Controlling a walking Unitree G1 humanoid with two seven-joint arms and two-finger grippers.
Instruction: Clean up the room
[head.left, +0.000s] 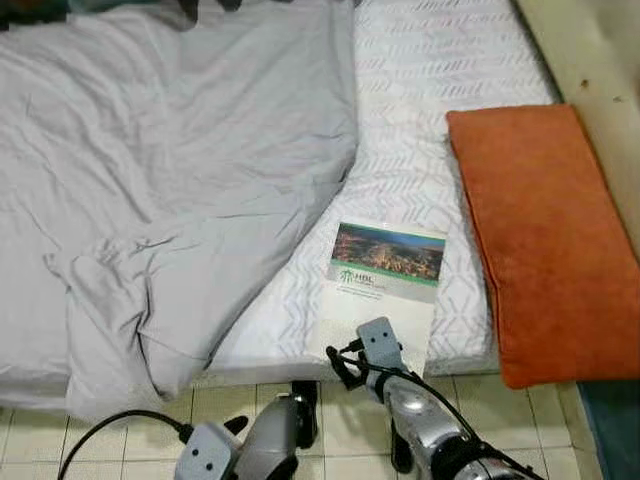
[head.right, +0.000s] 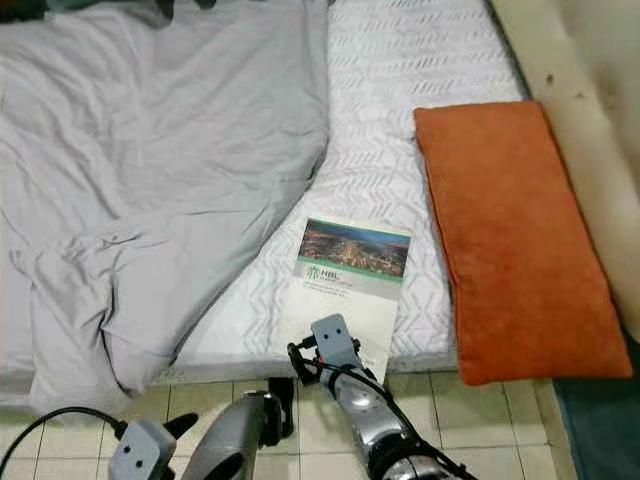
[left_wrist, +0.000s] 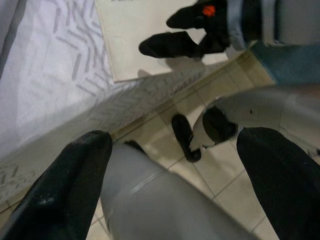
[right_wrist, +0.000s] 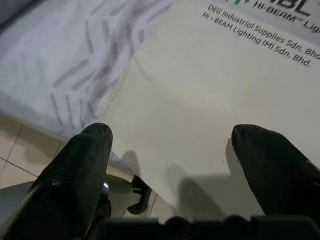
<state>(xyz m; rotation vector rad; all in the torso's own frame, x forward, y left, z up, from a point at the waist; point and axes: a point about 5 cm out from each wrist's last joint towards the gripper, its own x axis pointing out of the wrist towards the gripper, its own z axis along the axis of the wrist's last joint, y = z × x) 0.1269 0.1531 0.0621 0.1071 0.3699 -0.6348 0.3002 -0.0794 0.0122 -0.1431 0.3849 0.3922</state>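
The right gripper hovers with its two black fingers spread wide, one either side of the near edge of a thin white booklet with a city photograph and green logo on its cover. The booklet lies flat on the white patterned mattress, its near corner overhanging the edge just ahead of the fingertips, with nothing pinched yet. The left gripper hangs high over the cream tiled floor, its fingers also apart and empty. A crumpled grey sheet lies beyond the fingers to the left, a long orange cushion to the right.

The risk, as I judge it: the booklet is thin and flat, so closing fingers may push it further onto the mattress, or catch only the cover and let the pages fan open. A nudge at the overhang could tip it onto the floor.
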